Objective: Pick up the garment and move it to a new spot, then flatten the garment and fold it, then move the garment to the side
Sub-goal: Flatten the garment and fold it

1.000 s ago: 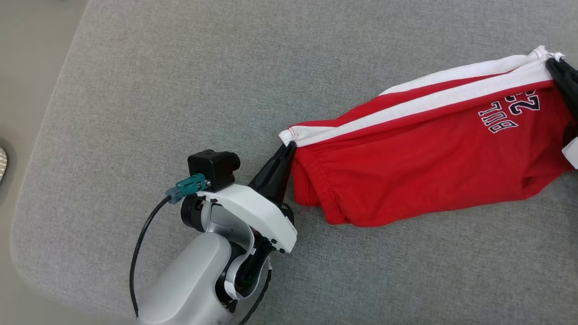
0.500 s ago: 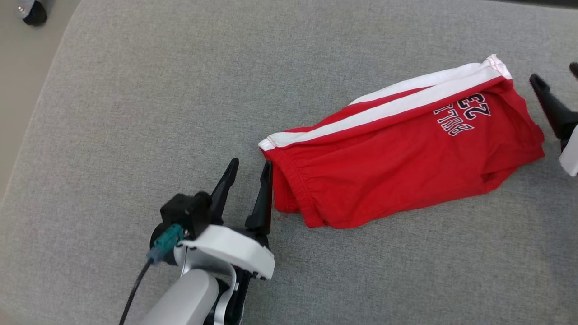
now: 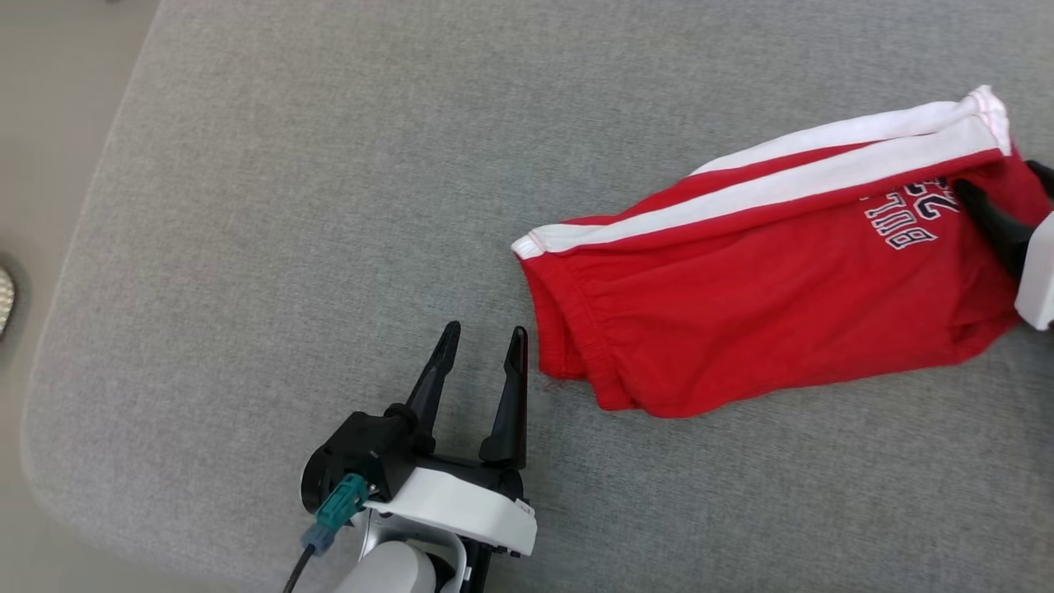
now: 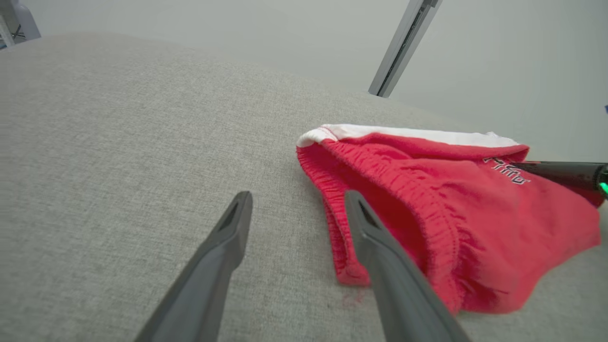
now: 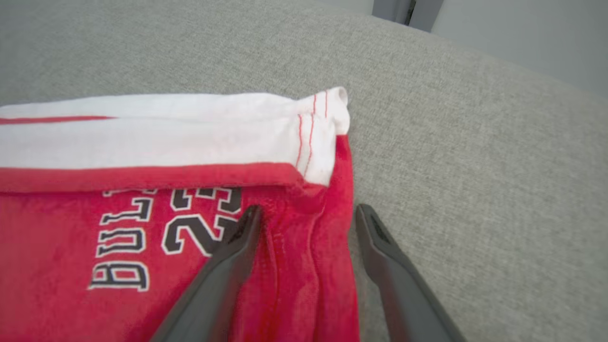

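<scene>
Now | left gripper (image 3: pixel 485 329) let go of garment (image 3: pixel 766 288), wide apart, empty | right gripper (image 5: pixel 308 209) likewise

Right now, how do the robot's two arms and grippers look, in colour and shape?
The left gripper has two long, dark, tapering fingers above a white curved cover. A black camera block carries a teal connector with a black cable. The forearm is pale grey. The right gripper has the same dark fingers and a white casing.
</scene>
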